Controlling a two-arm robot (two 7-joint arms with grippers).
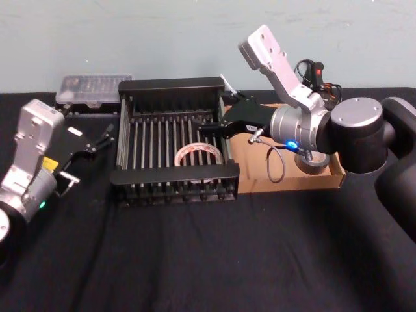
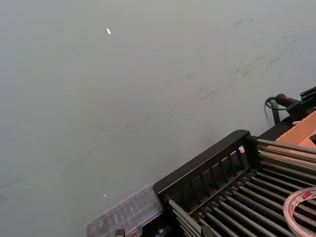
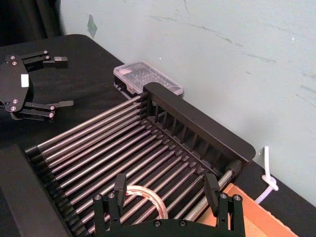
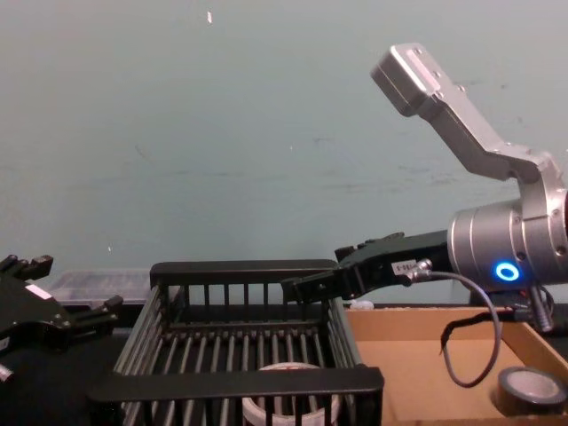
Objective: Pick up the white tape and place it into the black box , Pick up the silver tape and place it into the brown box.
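The white tape (image 1: 198, 156) lies flat on the slatted floor of the black box (image 1: 174, 177), toward its right side, and also shows in the chest view (image 4: 288, 404). My right gripper (image 1: 211, 127) hovers just above it, open, with nothing between its fingers (image 3: 120, 185); the roll (image 3: 143, 195) sits on the bars below them. The silver tape (image 4: 531, 389) rests in the brown box (image 1: 286, 185), at its right end, partly behind my right arm in the head view (image 1: 313, 164). My left gripper (image 1: 104, 138) stands open to the left of the black box.
A clear plastic case (image 1: 91, 90) sits at the back left against the wall. The black box and brown box stand side by side, touching. A white cable (image 3: 268, 173) hangs behind the boxes. Bare black tabletop (image 1: 195, 260) stretches in front of the boxes.
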